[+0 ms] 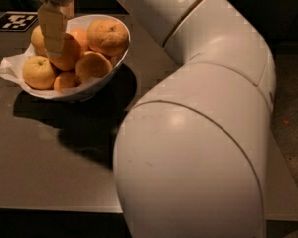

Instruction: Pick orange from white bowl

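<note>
The white bowl (97,86) stands at the table's back left, lined with crumpled white paper (10,66) and holding several oranges. My gripper (59,36) reaches down into the bowl from the top left. Its pale front finger (52,31) lies against the deep-orange orange (69,53) in the middle of the pile, and the other finger is mostly hidden behind the fruit. The gripper is wide open at this orange, which still rests among the others. A large dimpled orange (108,36) lies to its right and a paler one (38,72) at the front left.
My big white arm (198,133) fills the right and lower middle of the view and hides much of the grey table (39,162). A black-and-white marker tag (12,21) lies at the table's back left. The table's front edge runs along the bottom.
</note>
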Robot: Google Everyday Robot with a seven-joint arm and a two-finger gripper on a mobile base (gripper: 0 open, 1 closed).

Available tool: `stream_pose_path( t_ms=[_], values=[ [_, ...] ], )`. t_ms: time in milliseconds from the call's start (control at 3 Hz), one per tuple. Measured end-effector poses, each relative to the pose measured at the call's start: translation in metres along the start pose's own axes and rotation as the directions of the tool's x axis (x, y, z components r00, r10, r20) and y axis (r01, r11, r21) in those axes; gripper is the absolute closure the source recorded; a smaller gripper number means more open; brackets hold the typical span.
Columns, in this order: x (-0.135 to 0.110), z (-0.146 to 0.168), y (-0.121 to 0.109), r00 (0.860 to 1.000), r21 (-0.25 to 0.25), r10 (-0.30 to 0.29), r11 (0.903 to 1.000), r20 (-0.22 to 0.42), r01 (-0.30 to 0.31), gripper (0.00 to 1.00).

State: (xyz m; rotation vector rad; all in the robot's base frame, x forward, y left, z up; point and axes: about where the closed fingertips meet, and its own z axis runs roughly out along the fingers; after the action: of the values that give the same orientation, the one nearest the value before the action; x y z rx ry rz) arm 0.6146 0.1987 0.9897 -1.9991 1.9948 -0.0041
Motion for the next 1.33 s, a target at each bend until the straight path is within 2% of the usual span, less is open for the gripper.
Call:
stream_pose_path(
  t_ms=[667, 1333],
  values=[
    [-0.001, 0.025, -0.004, 1.000, -0.045, 0.004, 0.9990, -0.015, -0.005, 0.28],
    [0.001, 0.046, -0.002, 1.000, -0.095, 0.007, 0.9955, -0.023, -0.009, 0.28]
  ],
)
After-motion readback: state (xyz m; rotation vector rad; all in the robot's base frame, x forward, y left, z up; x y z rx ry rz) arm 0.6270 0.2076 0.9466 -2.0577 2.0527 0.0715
